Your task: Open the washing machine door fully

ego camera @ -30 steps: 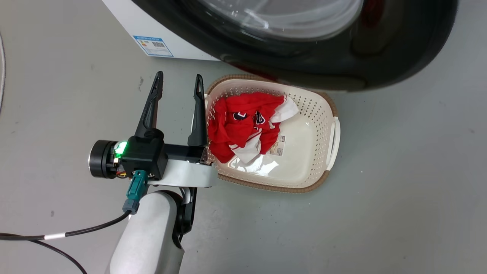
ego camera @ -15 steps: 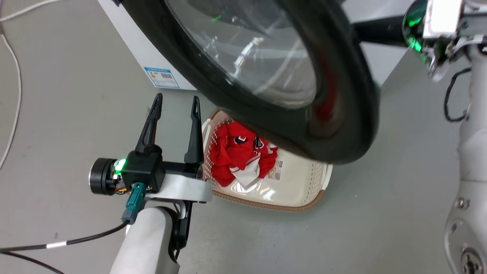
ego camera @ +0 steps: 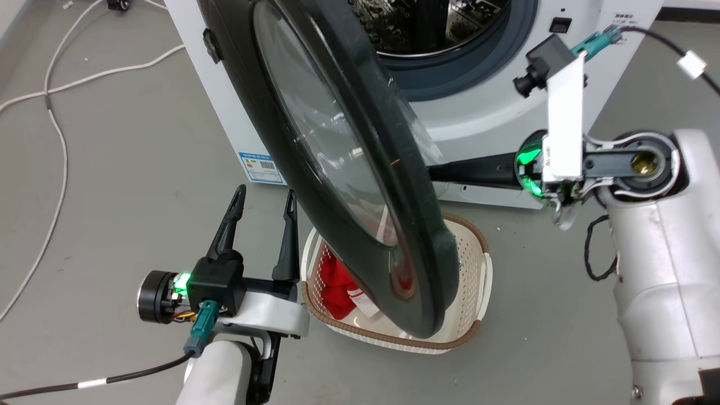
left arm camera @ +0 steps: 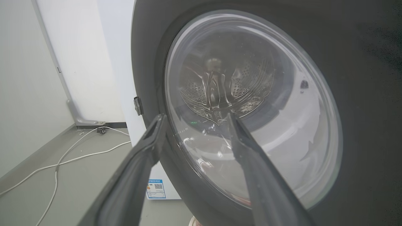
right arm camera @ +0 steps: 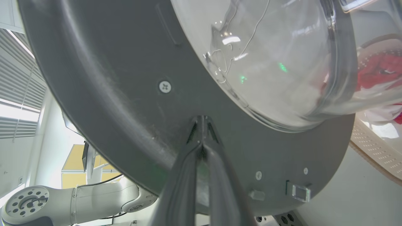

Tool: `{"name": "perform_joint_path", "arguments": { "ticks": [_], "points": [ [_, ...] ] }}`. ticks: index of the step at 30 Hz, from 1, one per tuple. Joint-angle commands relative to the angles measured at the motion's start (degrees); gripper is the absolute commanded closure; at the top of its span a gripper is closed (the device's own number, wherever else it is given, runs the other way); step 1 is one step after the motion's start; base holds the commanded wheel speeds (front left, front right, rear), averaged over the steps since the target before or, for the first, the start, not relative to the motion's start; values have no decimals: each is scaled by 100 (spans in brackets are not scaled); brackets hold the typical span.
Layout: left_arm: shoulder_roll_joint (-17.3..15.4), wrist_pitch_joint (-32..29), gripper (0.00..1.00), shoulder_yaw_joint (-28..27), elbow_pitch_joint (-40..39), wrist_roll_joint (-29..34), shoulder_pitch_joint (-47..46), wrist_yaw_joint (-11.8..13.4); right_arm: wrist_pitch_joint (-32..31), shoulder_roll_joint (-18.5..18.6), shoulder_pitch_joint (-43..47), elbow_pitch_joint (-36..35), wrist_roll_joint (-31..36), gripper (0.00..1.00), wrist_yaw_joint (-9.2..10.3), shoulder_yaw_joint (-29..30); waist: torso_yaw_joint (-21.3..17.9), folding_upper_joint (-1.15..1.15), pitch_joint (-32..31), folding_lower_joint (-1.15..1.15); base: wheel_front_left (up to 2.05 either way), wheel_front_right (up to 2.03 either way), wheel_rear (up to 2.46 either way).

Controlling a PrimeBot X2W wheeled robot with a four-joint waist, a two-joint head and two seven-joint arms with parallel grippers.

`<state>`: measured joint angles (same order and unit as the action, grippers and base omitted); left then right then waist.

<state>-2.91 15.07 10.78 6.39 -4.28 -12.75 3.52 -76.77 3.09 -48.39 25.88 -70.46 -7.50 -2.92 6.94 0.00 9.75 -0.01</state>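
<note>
The washing machine door [ego camera: 394, 169] stands swung out from the white washer [ego camera: 484, 118] and I see it nearly edge-on, a black rim around bulging glass. In the right wrist view my right gripper [right arm camera: 201, 120] is shut, its tips pressed against the grey inner rim of the door [right arm camera: 125, 94]. In the head view its dark fingers [ego camera: 472, 171] reach in behind the door. My left gripper [ego camera: 264, 194] is open and holds nothing, low on the door's outer side. In its wrist view the left gripper [left arm camera: 196, 116] faces the door's glass [left arm camera: 251, 103].
A cream laundry basket [ego camera: 485, 275] holding a red garment [ego camera: 337, 287] sits on the floor under the door's lower edge, beside my left gripper. The steel drum [ego camera: 427, 22] shows inside a blue-grey rubber ring [ego camera: 467, 73]. White cables [ego camera: 56, 140] trail across the floor at the left.
The head camera has tilted up, bringing the washer front and my right arm into view. The door now looks more edge-on. My left gripper is still open beside the basket.
</note>
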Motion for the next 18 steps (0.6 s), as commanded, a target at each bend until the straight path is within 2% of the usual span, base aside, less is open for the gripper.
{"name": "perform_joint_path", "arguments": {
  "ticks": [1,8,12,15,18],
  "points": [
    [5,15,0,9,9,8,71,-23,130,-36,139,-45,-102,100,1,-122,25,0,-54,1,0,0,0],
    [4,15,0,94,25,-39,127,-40,723,-39,453,-94,-513,100,2,-739,29,0,-165,1,0,0,0],
    [4,15,0,84,32,-45,157,-31,1229,-32,547,-153,-673,100,1,-820,3,0,-211,1,0,0,0],
    [4,15,0,55,22,-54,176,-14,1922,-28,649,-308,-706,100,1,-682,-36,0,-243,1,0,0,0],
    [4,15,0,7,10,-54,204,3,2913,-23,784,-494,-693,100,1,-317,-90,0,-275,1,0,0,0]
  ]
}}
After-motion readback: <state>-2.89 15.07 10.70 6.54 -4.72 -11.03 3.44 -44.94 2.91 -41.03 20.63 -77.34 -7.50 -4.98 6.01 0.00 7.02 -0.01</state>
